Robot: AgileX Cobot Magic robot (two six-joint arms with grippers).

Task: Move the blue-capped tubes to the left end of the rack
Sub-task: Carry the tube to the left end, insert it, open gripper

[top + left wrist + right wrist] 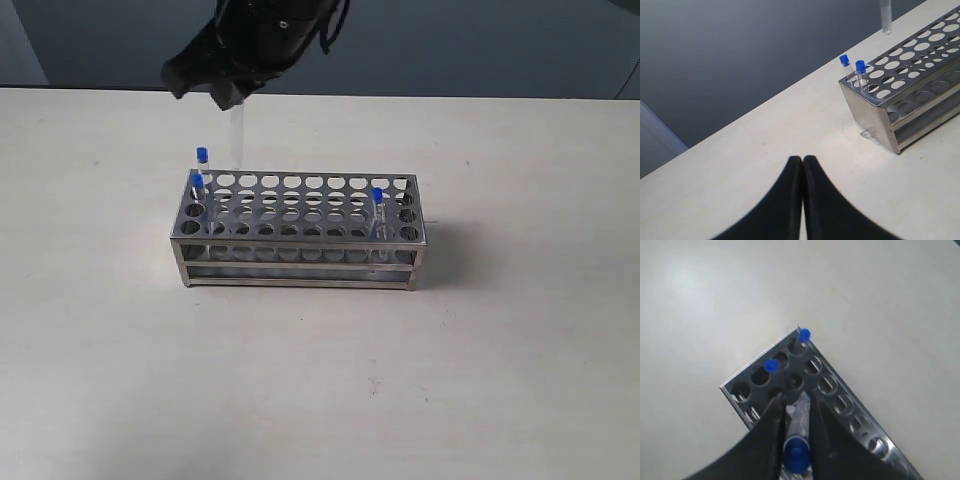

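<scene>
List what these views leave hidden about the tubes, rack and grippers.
- Exterior view: cap of the held tube, hidden inside the right gripper.
- Left wrist view: far end of the rack, cut by the picture edge.
- Right wrist view: the hole under the tube, blocked by tube and fingers.
</scene>
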